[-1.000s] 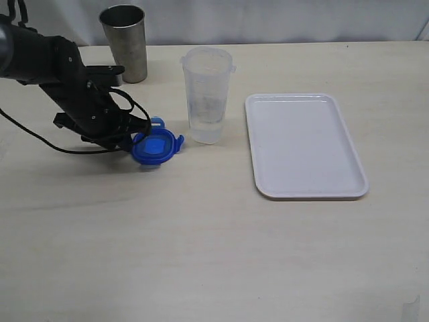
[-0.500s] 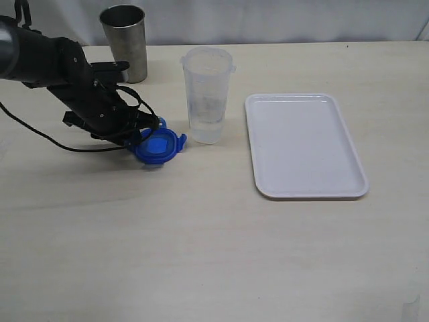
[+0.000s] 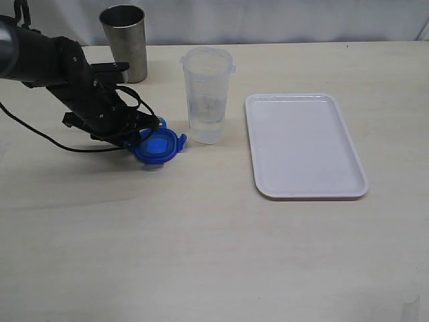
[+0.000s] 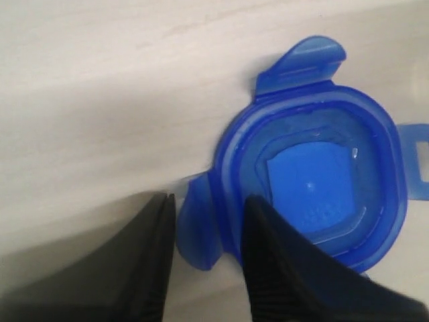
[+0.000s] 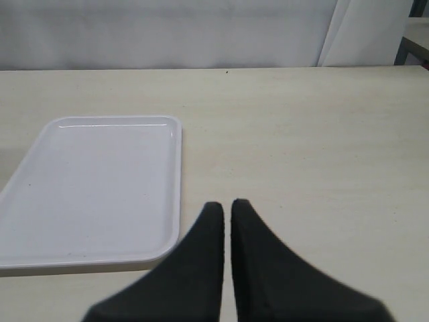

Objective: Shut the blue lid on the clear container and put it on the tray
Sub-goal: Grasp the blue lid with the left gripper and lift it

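Left gripper (image 4: 208, 201): narrow, pinching one flap of the lid (image 4: 315, 181) — hollow side up
Lid: low over the table (image 3: 201, 255), just left of the container (image 3: 207, 94), not on it yet
Container: upright, mouth open, left of the tray (image 3: 305, 144)
Right gripper (image 5: 221, 204): jaws pressed together, holding nothing — near the tray

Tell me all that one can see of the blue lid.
The blue lid is round, bright-blue plastic, with snap flaps around its rim and a squarish panel inside. It sits left of the clear container, apart from it, tilted. The left gripper pinches one flap between its fingers; whether the lid touches the table is unclear.
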Controlling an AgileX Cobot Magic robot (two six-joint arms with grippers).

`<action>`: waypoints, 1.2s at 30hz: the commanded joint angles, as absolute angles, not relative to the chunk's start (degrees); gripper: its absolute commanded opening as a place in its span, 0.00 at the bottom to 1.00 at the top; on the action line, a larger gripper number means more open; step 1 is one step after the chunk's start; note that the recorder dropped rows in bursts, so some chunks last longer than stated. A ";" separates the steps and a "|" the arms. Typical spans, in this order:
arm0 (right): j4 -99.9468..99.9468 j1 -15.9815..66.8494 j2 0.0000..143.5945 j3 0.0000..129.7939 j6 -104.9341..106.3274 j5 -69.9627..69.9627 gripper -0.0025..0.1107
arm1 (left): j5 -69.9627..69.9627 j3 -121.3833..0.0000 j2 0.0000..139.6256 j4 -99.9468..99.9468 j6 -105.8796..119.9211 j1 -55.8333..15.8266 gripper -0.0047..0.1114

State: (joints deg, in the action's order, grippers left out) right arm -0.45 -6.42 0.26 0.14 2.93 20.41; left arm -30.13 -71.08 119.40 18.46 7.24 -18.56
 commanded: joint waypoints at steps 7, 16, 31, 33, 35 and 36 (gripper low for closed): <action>-0.41 -6.55 0.00 0.00 3.28 19.79 0.06 | -31.48 -71.40 119.52 18.76 7.45 -18.72 0.15; -0.41 -6.55 0.00 0.00 3.28 19.79 0.06 | -31.09 -71.40 119.52 18.51 7.81 -18.72 0.08; -0.41 -6.55 0.00 0.00 3.28 19.79 0.06 | -31.95 -71.50 118.90 9.45 10.40 -18.72 0.04; -0.41 -6.55 0.00 0.00 3.28 19.79 0.06 | -31.36 -71.50 117.97 7.59 10.40 -18.72 0.04; -0.41 -6.55 0.00 0.00 3.28 19.79 0.06 | -30.78 -71.50 116.36 6.45 10.40 -18.72 0.04; -0.41 -6.55 0.00 0.00 3.28 19.79 0.06 | -30.40 -71.50 115.35 6.18 10.40 -18.72 0.04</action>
State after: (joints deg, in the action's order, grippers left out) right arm -0.45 -6.42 0.26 0.14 2.93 20.41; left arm -31.65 -71.50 117.78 7.98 9.68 -18.64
